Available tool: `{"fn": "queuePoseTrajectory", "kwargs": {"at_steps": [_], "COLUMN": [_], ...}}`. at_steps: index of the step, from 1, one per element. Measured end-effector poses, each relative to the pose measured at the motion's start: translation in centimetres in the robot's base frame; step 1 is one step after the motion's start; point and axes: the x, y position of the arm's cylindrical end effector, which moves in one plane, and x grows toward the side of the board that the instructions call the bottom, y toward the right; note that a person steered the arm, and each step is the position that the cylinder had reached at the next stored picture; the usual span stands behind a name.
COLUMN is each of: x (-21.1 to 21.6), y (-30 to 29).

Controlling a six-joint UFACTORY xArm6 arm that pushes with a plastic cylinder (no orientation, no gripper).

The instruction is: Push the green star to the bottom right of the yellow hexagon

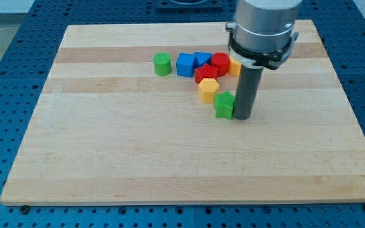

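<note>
The green star (224, 104) sits on the wooden board just below and right of the yellow hexagon (208, 89), touching or nearly touching it. My tip (243, 117) rests on the board right against the star's right side. The rod rises from there to the grey arm body at the view's top.
A cluster sits above the hexagon: a red block (204, 73), a red cylinder (220, 63), a blue cube (185, 64), a blue triangular block (201, 58) and a yellow-orange block (234, 66) partly hidden by the arm. A green cylinder (162, 64) stands apart at the left. The wooden board (106, 152) ends near the bottom.
</note>
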Motion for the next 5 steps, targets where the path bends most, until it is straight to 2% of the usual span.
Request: {"fn": "queuePoseTrajectory", "kwargs": {"at_steps": [3,5], "x": [-1.1,-0.8], "y": [2.4,-1.9]}}
